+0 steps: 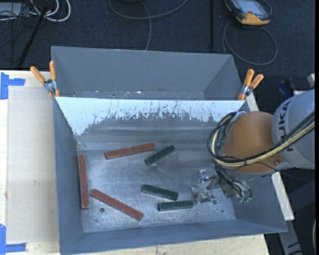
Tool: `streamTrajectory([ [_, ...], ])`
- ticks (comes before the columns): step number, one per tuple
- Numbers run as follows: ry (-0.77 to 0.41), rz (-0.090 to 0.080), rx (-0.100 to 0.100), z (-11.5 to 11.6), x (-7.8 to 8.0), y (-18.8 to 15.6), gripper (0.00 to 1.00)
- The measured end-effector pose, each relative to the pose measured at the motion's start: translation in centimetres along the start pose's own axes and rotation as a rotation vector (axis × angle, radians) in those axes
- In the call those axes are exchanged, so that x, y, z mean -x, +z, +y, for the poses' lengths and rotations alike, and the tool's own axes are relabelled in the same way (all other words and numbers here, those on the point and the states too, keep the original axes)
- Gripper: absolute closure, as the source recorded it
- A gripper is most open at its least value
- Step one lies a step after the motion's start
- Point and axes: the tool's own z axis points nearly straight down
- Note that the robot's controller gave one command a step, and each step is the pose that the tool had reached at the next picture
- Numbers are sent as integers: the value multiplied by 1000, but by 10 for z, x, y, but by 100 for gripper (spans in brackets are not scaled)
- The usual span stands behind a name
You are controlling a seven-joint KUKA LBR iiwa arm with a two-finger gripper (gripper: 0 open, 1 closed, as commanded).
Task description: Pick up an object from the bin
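My gripper (203, 186) hangs low over the bin floor at the right, under the orange wrist cover. Its metal fingers point left, just right of a dark green bar (175, 205) lying flat near the front. A second dark green bar (159, 192) lies a little further left. Nothing shows between the fingers, and their gap is too cluttered to read.
A third dark green bar (159, 154) lies tilted toward the back. Three reddish-brown bars lie to the left: one (129, 151) near the back, one (83, 180) along the left wall, one (116, 204) slanting at the front left.
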Motion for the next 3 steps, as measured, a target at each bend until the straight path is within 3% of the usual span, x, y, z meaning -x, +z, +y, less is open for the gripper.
streamTrajectory([
  [1, 0, 0, 0, 0, 0, 0, 100],
  [2, -191, 4, 1, 14, 17, 2, 0],
  [3, -192, 4, 1, 14, 17, 2, 0],
])
